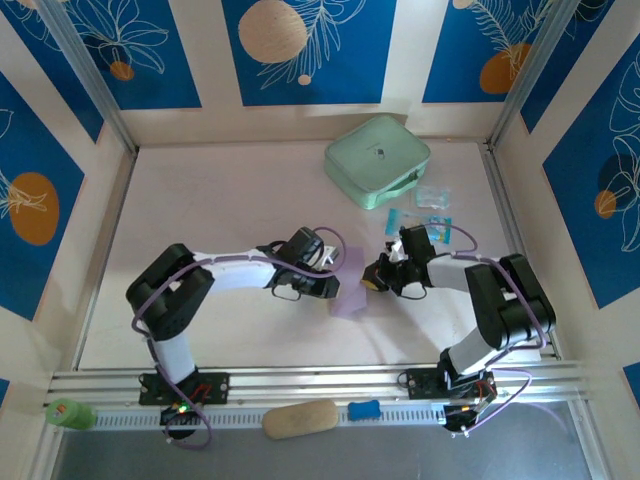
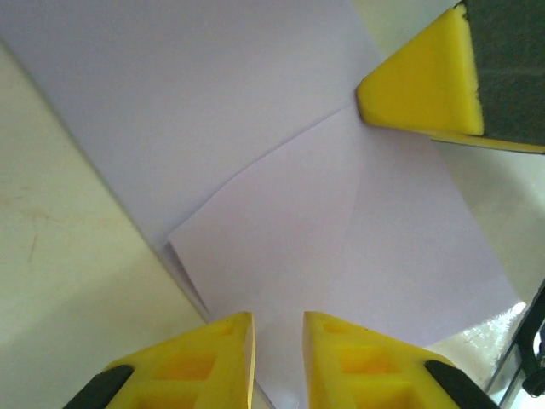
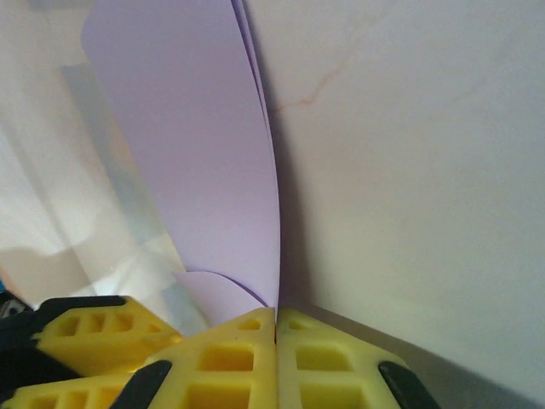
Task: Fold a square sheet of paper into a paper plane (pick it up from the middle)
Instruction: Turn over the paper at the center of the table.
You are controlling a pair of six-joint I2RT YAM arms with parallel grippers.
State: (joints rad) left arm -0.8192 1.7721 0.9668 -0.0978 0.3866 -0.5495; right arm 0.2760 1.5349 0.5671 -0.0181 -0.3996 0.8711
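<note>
The square sheet of paper (image 1: 350,291) is lavender and folded over itself in layers, lying mid-table between both grippers. No paper plane shape is in view. My right gripper (image 1: 373,279) is shut on the sheet's right edge; in the right wrist view the paper (image 3: 196,153) rises straight out from between the closed yellow tips (image 3: 275,319). My left gripper (image 2: 279,341) stands narrowly open at the sheet's left side, and the folded paper (image 2: 341,221) shows through the gap between its jaws. One of the right gripper's yellow fingers (image 2: 417,85) presses at the paper's right edge.
A mint-green case (image 1: 377,160) sits at the back right, with small blue packets (image 1: 432,197) just in front of it. On the front rail lie a green object (image 1: 70,413), a tan oblong piece (image 1: 300,418) and a small blue piece (image 1: 364,409).
</note>
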